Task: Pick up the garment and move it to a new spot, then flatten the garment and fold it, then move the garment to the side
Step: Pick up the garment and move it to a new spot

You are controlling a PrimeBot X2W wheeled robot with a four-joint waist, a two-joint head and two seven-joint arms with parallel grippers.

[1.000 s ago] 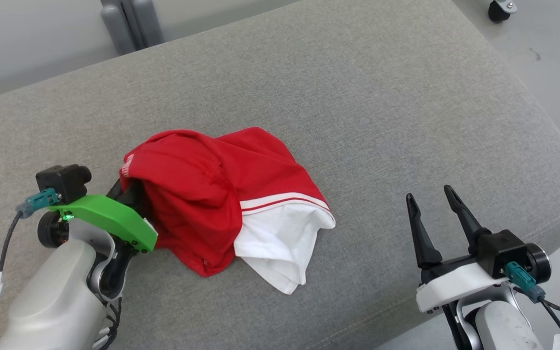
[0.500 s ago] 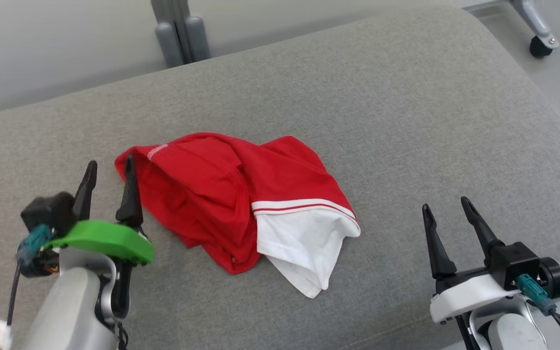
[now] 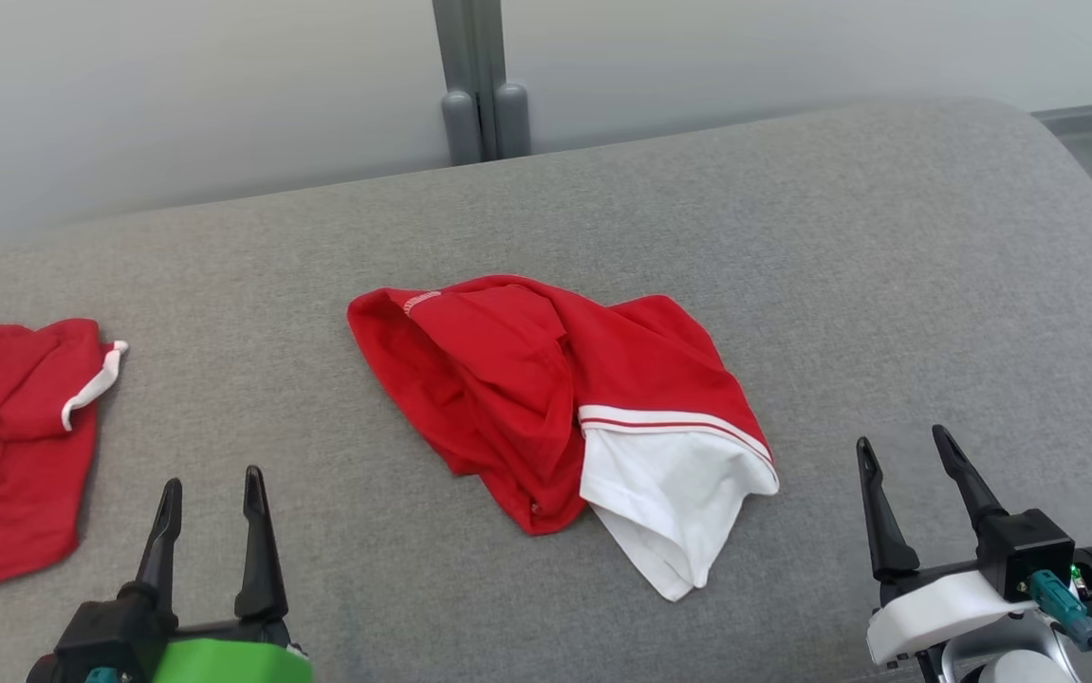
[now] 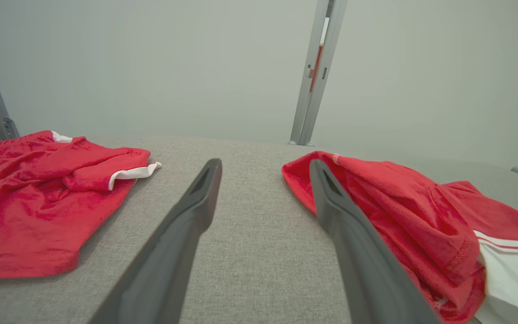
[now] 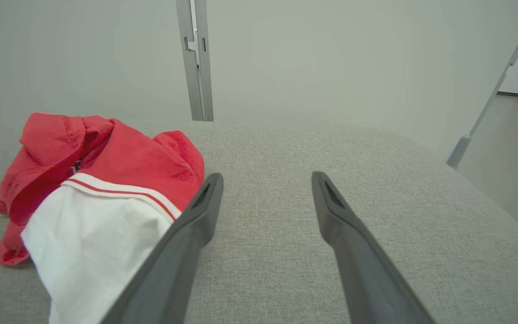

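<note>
The garment (image 3: 555, 398) (red, with a white panel edged in a red stripe) lies crumpled near the middle of the grey cushion (image 3: 840, 237), neither flattened nor folded.

The left gripper (image 3: 212, 479) stands at the near edge, jaws spread wide and holding nothing. The garment lies ahead of it and to its right, apart from both fingers. In the left wrist view the red hem shows behind the right-hand finger, with bare cushion between the two fingers.

The right gripper (image 3: 902, 438) stands at the near right, jaws likewise spread and empty. The garment's white panel lies to its left — near, not touching.

A second red garment (image 3: 5, 436) with white trim lies bunched at the cushion's far left — well apart from the first. A grey post (image 3: 479, 85) stands behind the cushion.
</note>
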